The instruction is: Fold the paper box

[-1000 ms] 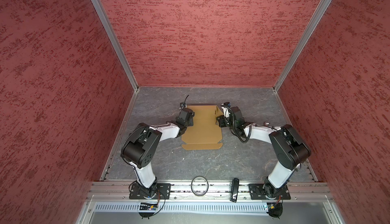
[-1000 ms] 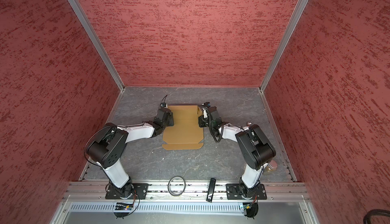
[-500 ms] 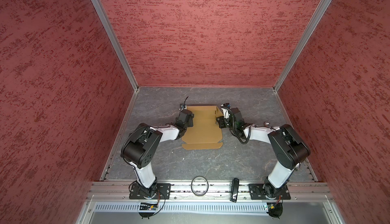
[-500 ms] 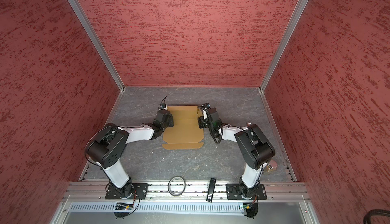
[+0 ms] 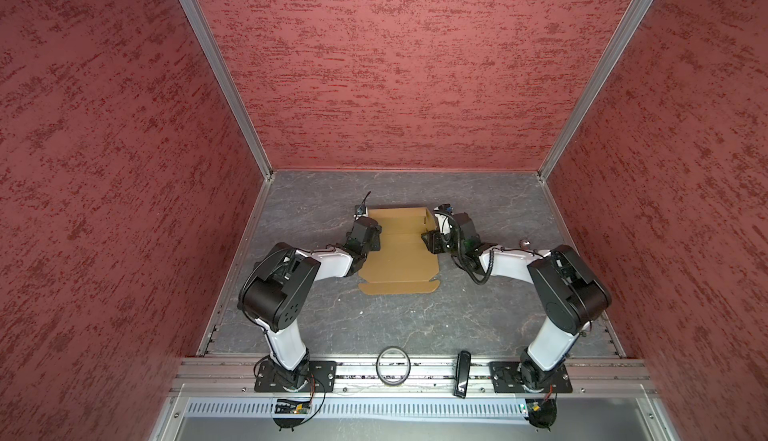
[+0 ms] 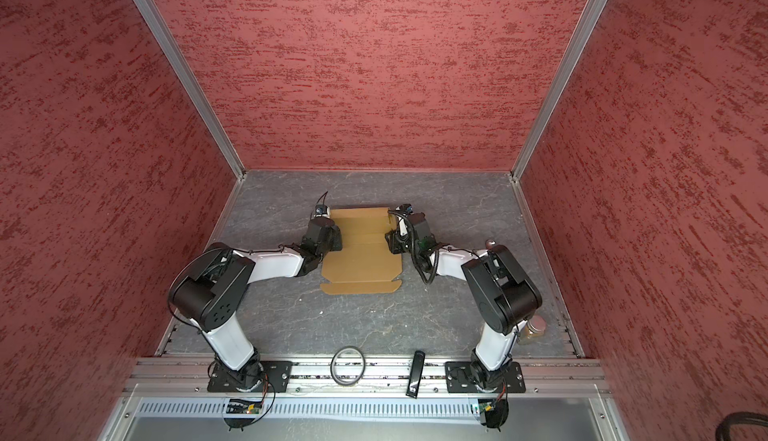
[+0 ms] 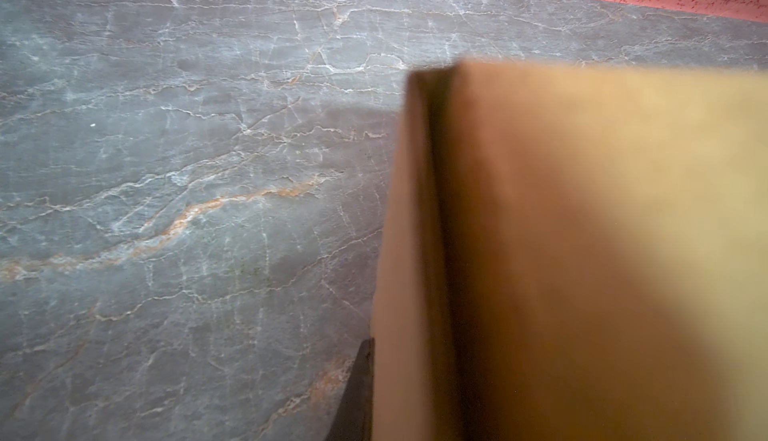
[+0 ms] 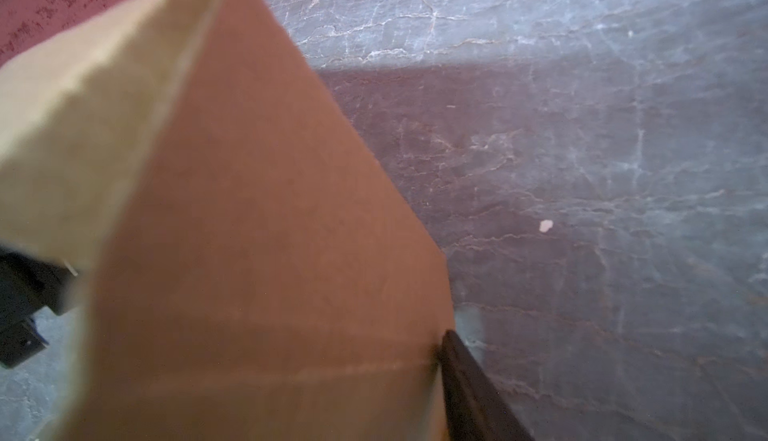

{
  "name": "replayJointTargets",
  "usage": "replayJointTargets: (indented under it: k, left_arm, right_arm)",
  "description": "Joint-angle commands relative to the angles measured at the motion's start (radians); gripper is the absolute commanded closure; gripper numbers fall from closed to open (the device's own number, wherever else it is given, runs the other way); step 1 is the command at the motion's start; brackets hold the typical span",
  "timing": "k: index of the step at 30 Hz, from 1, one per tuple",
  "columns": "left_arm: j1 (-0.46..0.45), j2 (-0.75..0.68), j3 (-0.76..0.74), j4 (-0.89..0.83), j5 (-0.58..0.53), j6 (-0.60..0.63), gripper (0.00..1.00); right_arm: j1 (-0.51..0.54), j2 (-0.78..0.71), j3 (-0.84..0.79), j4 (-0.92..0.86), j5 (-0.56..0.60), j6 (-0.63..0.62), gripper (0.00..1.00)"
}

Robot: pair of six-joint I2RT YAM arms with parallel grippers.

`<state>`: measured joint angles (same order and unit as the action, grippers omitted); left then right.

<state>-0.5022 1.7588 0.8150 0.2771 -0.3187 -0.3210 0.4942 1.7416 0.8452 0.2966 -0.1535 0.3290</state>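
Tan paper box (image 5: 399, 254): low, outstretched left gripper (image 5: 375, 236) pinches one wall; right gripper (image 5: 429, 242) meets the opposite, grip unclear.

A dark ring (image 5: 378, 366) lies on the metal rail (image 5: 232, 370) at 6 o'clock of the grey marbled table (image 5: 415, 322), a black bar (image 5: 462, 373) near it at 5 o'clock; in a top view a lidded jar (image 6: 536, 329) stands at 4 o'clock; red textured walls (image 5: 395, 65) rise around

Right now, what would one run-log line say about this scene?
paper box: part-folded, near flap flat on table | left gripper: shut on a side flap | right gripper: at opposite side flap, grip unclear
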Motion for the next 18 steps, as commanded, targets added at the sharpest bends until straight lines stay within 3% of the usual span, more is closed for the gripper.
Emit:
replayJointTargets:
  k: [1, 9, 18]
  left_arm:
    - [-0.010, 0.019, -0.013, 0.004, 0.018, 0.008, 0.92]
    - [-0.010, 0.028, -0.008, 0.002, 0.013, 0.013, 0.92]
    - [-0.010, 0.031, -0.001, -0.003, 0.009, 0.019, 0.92]
  right_arm:
    - [0.008, -0.049, -0.021, -0.008, -0.010, 0.003, 0.47]
    - [0.009, -0.143, -0.047, -0.062, -0.006, -0.024, 0.34]
    - [0.005, -0.328, -0.099, -0.148, 0.041, -0.061, 0.30]
